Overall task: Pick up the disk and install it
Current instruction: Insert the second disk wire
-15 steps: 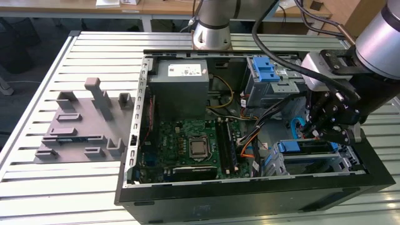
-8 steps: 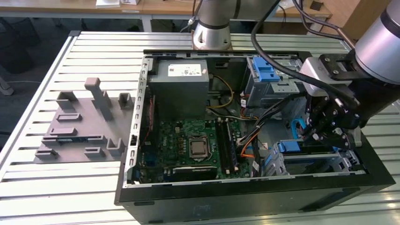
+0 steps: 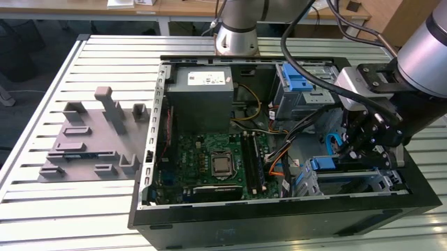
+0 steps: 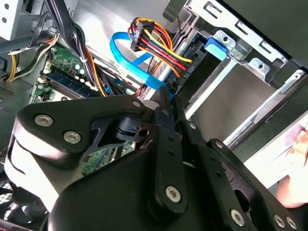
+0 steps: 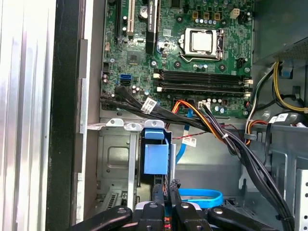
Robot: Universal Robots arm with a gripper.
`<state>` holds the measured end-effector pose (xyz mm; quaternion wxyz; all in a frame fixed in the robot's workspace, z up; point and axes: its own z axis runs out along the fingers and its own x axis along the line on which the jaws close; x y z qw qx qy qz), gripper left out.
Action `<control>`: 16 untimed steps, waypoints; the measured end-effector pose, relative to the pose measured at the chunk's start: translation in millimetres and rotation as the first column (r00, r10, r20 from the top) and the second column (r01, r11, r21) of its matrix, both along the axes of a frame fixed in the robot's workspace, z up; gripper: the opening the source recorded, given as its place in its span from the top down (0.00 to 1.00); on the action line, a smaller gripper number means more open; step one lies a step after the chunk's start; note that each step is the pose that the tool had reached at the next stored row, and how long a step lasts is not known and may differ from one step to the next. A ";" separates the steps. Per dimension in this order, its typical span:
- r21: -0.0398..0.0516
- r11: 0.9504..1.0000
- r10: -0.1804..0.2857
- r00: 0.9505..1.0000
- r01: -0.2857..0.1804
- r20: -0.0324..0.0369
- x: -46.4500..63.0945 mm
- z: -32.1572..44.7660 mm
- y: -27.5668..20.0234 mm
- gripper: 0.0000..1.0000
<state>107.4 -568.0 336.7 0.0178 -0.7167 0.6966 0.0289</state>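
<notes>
Disk stands in the drive bay, near corner at the exterior view's right, apparently seated. Gripper hovers just beside it, fingers pinched together, probably holding something thin. Little seems left.

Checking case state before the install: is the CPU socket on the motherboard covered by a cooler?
No. In the first wrist view the CPU socket on the motherboard sits bare, with no cooler over it.
</notes>
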 end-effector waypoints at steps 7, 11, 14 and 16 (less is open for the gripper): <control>0.000 1.000 -0.008 1.000 0.008 0.000 0.5 -0.7 -2.1 0.84; 0.000 1.000 -0.012 1.000 0.012 0.000 0.6 -1.0 -2.7 0.84; 0.000 1.000 -0.012 1.000 0.012 0.000 1.0 -1.3 -2.8 0.84; 0.000 1.000 -0.012 1.000 0.012 0.000 1.3 -1.5 -2.9 0.84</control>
